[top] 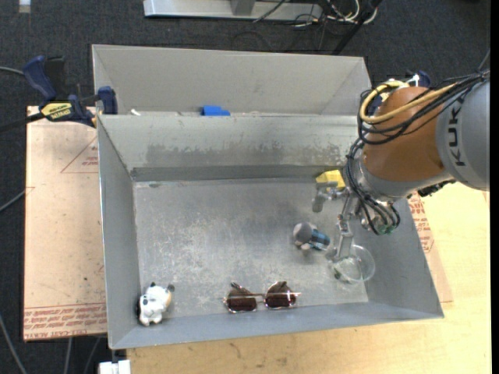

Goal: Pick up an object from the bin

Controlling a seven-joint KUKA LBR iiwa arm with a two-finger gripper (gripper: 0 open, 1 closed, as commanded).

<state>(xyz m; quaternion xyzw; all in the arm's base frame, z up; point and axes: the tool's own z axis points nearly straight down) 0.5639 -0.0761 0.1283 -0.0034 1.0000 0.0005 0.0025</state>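
My gripper (331,220) hangs low over the right part of the bin, its two metal fingers apart with nothing between them. Just left of and below the fingers lies a small grey and blue thing (310,238) on the bin floor. A clear glass-like round thing (352,268) lies right under the lower finger, near the bin's right wall. A small yellow thing (330,178) shows at the upper edge of the gripper, by the back wall.
A pair of brown sunglasses (263,298) lies at the front wall in the middle. A small white plush toy (154,303) sits in the front left corner. The arm with its orange dome and cables comes in over the right rim.
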